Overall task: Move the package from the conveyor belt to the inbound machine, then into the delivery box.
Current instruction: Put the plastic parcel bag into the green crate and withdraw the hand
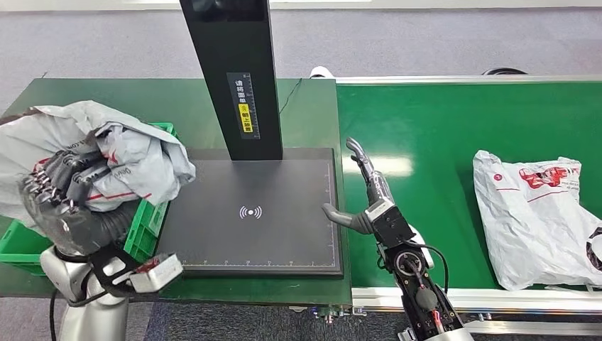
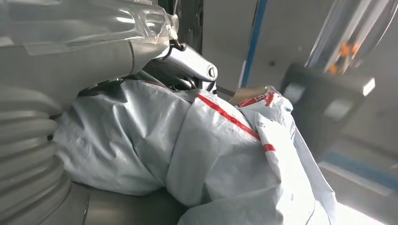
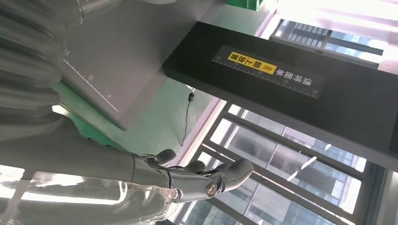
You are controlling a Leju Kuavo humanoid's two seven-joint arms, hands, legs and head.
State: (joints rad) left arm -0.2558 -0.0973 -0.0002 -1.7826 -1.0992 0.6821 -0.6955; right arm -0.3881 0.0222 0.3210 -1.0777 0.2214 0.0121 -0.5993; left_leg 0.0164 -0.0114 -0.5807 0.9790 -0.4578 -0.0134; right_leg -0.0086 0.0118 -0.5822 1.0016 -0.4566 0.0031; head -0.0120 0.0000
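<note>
Bulging from the left hand [image 1: 67, 186], crumpled grey red-striped package [image 1: 135, 153].

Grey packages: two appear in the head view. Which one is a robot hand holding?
The crumpled grey package over the green crate, gripped by the left robot hand. The other package lies flat on the conveyor belt, untouched by the right robot hand.

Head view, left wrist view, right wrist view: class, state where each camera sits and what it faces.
Head view: high on body, looking down at black scanner platform; left hand, right hand show.
Left wrist view: behind left hand, facing crumpled grey plastic package.
Right wrist view: behind right hand, facing black scanner column.
Shared by head and left wrist views: the package.
</note>
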